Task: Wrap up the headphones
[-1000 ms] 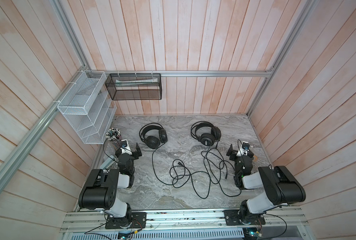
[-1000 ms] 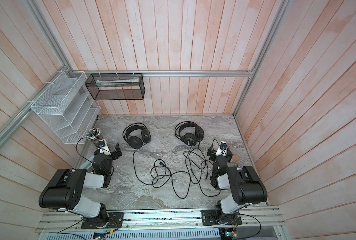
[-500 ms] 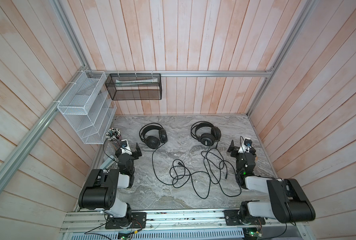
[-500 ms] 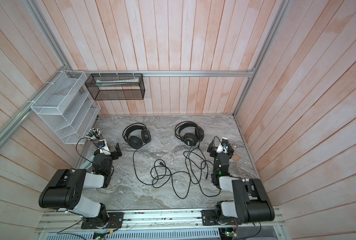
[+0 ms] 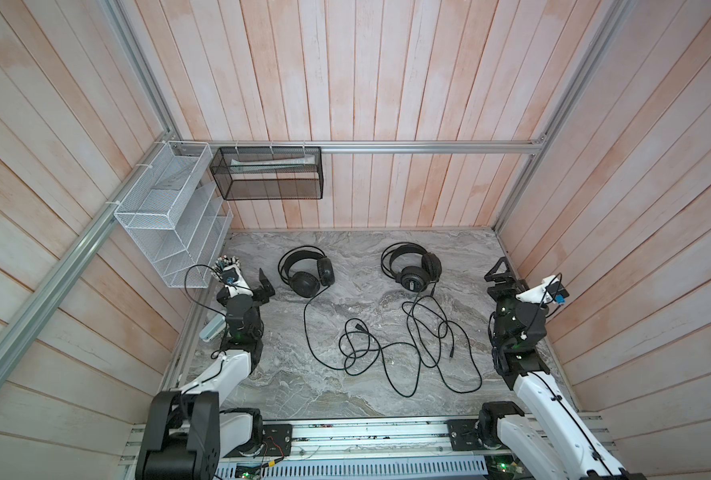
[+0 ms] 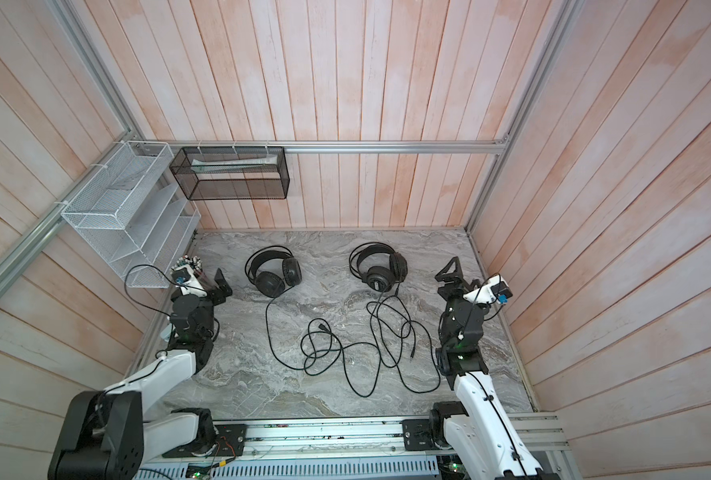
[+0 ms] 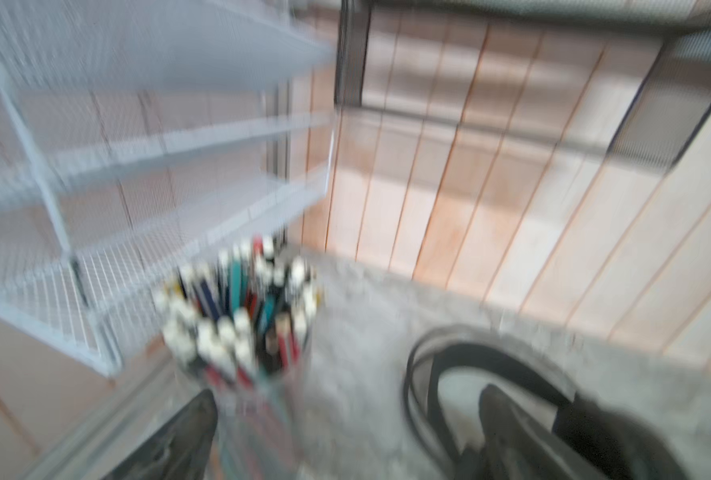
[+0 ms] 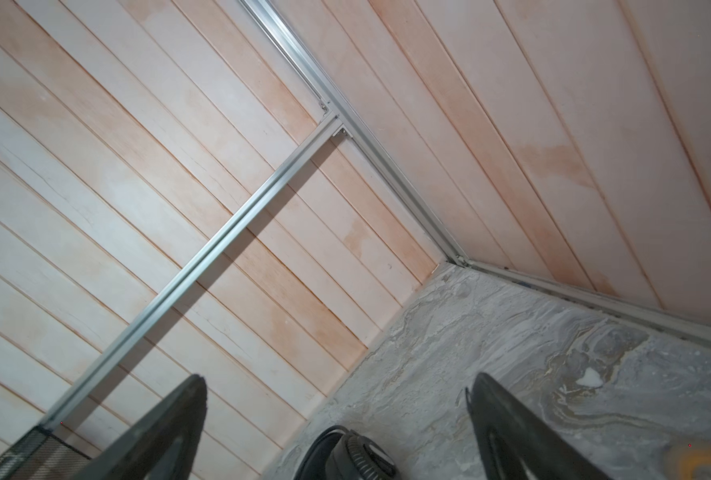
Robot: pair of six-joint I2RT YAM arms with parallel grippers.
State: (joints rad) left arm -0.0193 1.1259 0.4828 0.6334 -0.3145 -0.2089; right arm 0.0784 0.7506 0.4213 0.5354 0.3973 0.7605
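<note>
On the desk [image 5: 279, 386], towards the back: smooth-cupped headphones [image 5: 306, 284] left, grille-backed headphones [image 5: 414, 278] right; cables [image 5: 360, 327] tangled in front.

White arm links [image 5: 224, 370], black joints [image 5: 179, 440], thin cables [image 5: 186, 286], dark right pincer [image 8: 337, 380]

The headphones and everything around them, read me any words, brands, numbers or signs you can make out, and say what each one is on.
No text can be read anywhere in these pictures.
Smooth-cupped headphones: no marking shows.
Grille-backed headphones: no marking shows.
Tube in the black mesh basket: any print is too small to read.
Pens: blurred in the left wrist view, too small in both top views.
</note>
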